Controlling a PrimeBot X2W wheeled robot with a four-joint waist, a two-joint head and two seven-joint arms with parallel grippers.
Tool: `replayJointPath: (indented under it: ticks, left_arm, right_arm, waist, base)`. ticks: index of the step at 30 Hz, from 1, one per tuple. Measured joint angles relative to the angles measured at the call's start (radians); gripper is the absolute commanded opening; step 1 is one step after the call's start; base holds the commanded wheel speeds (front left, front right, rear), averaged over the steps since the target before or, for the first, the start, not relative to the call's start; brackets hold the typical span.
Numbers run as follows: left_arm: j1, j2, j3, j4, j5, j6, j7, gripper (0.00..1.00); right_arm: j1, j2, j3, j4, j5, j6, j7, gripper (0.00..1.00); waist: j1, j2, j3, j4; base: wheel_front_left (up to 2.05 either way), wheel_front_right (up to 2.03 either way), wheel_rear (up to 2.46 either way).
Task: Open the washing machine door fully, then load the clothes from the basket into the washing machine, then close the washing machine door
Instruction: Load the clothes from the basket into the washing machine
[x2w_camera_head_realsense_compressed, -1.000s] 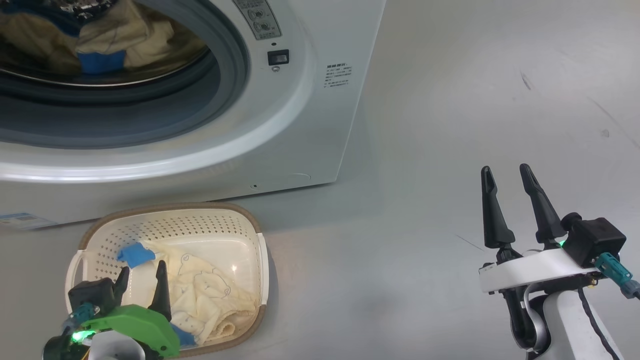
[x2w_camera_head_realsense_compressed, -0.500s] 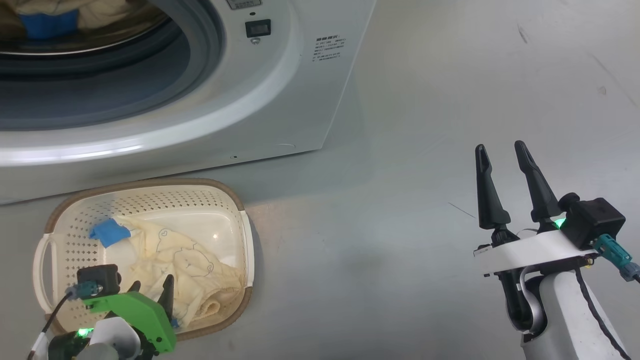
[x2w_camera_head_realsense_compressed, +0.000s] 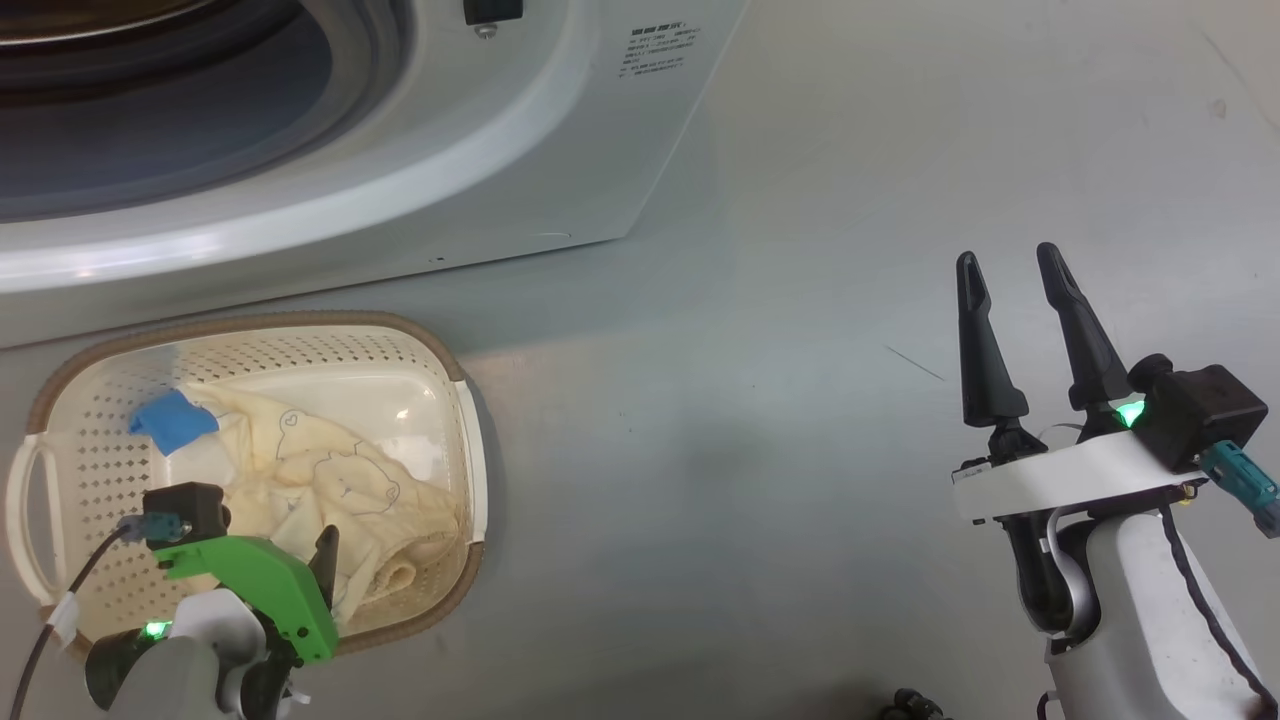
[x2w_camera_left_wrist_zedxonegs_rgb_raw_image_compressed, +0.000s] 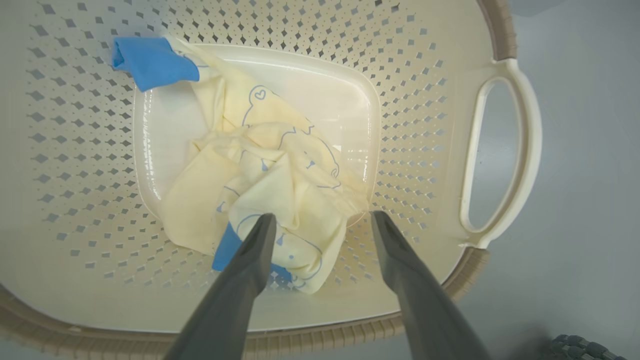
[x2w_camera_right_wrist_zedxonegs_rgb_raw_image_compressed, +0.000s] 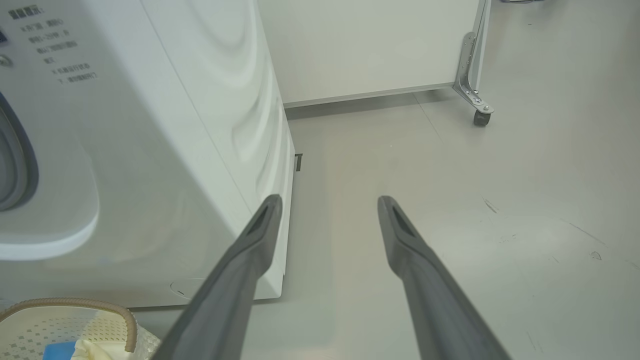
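While the left hand (x2w_camera_left_wrist_zedxonegs_rgb_raw_image_compressed: 322, 216) hangs over the basket (x2w_camera_left_wrist_zedxonegs_rgb_raw_image_compressed: 425, 100), its two dark fingers stand wide apart and hold nothing. The tips point down at the clothes (x2w_camera_left_wrist_zedxonegs_rgb_raw_image_compressed: 260, 165), and I cannot tell if one tip touches the cloth. The clothes are a soft yellow heap with blue line drawings. They lie on the smooth bottom of the basket, near the middle. One blue cuff (x2w_camera_left_wrist_zedxonegs_rgb_raw_image_compressed: 152, 62) reaches to a corner of that bottom and rests against the wall full of holes. A white handle (x2w_camera_left_wrist_zedxonegs_rgb_raw_image_compressed: 500, 150) sticks out at the basket's side. The basket stands on the grey floor (x2w_camera_head_realsense_compressed: 750, 450), just in front of the washing machine (x2w_camera_head_realsense_compressed: 560, 150). The machine's round grey ring (x2w_camera_head_realsense_compressed: 365, 60) is uncovered, and it looks dark inside. The right hand (x2w_camera_head_realsense_compressed: 1007, 255) is well apart from the basket, over the floor near the machine's front corner. Its fingers are spread too, and it holds nothing.
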Motion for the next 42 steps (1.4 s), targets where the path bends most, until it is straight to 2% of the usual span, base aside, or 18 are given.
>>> replayJointPath:
  ticks: [21,42]
  left_arm:
    - [-0.146,-0.006,0.01,0.181,-0.006,0.0,0.005,1.0]
    - [-0.251,-0.033,-0.008,0.315,0.004,0.005,-0.088,1.0]
  right_arm:
    - [-0.046,-0.023,-0.049,-0.022,-0.018,0.0,0.0,1.0]
    - [-0.059,-0.046,-0.064,-0.031,-0.018,0.0,0.0,1.0]
  waist:
    - [0.0,0.0,0.127,0.014]
    - [-0.0001,0.0,0.188,0.033]
  base:
    - [0.0,0.0,0.0]
    - [0.0,0.0,0.0]
